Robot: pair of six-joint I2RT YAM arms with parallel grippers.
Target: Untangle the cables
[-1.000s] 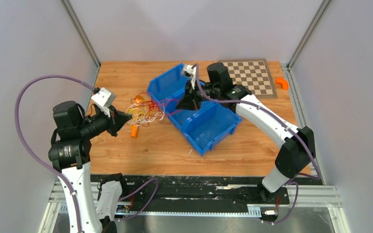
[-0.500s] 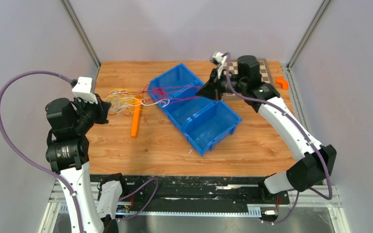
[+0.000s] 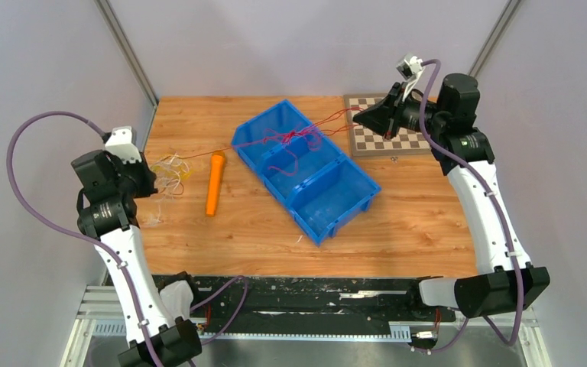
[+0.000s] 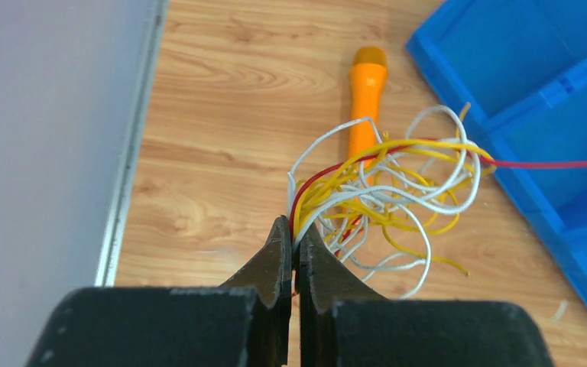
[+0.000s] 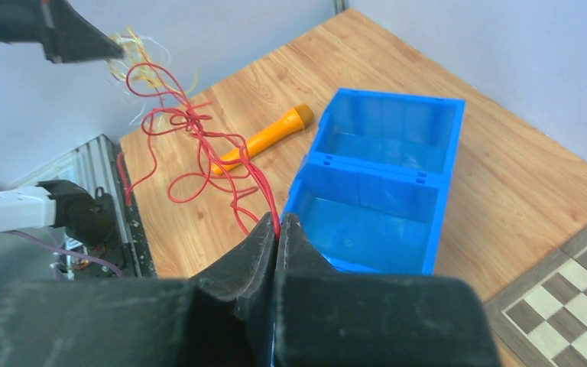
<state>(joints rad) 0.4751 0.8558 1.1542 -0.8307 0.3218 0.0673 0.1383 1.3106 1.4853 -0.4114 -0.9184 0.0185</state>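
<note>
The cables are pulled into two parts. A white and yellow bundle (image 3: 170,170) hangs from my left gripper (image 3: 153,174), which is shut on it at the table's far left; in the left wrist view the bundle (image 4: 390,183) fans out from the gripper (image 4: 294,229). A red cable (image 3: 290,138) runs from that bundle, knotted above the blue bin, to my right gripper (image 3: 357,116), which is shut on it above the checkerboard. In the right wrist view the red cable (image 5: 199,145) loops away from the gripper (image 5: 277,222).
A blue three-compartment bin (image 3: 329,197) lies diagonally mid-table, also in the wrist views (image 4: 550,115) (image 5: 382,183). An orange cylinder (image 3: 215,183) lies left of it on the wood. A checkerboard (image 3: 374,139) sits at the back right. Grey walls stand close on both sides.
Both grippers have moved apart, the left one leftward and the right one to the back right. The red cable has been drawn out of the tangle across the bin. The orange cylinder is uncovered.
</note>
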